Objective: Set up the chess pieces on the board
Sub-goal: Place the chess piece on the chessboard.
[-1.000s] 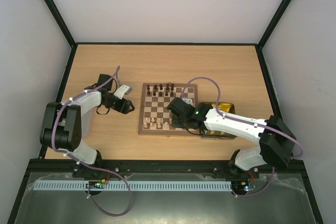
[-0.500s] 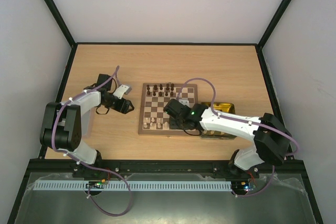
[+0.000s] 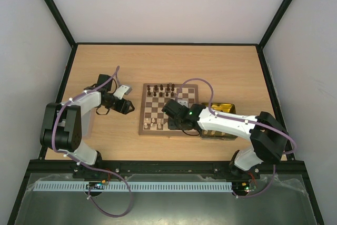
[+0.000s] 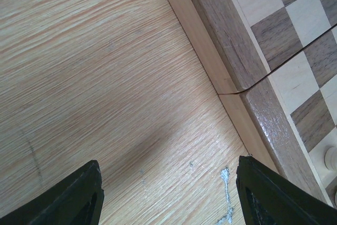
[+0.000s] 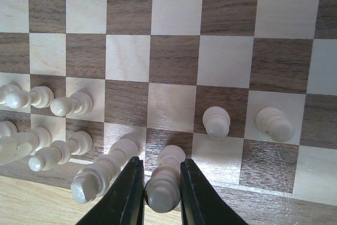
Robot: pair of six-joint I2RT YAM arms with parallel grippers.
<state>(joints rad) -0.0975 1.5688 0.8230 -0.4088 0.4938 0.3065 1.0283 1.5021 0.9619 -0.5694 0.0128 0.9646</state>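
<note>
Chess pieces [image 5: 63, 104] in cream are standing and leaning on the board [image 5: 179, 56] just left of our right claw [image 5: 161, 164]. We are pinching that claw around one cream piece [image 5: 164, 183] at the board's near edge, with two cream pawns [image 5: 216, 122] sitting ahead to its right. We are holding our left claw [image 4: 168, 162] spread over the bare table [image 4: 79, 77], and the board's border is lying just to its right.
</note>
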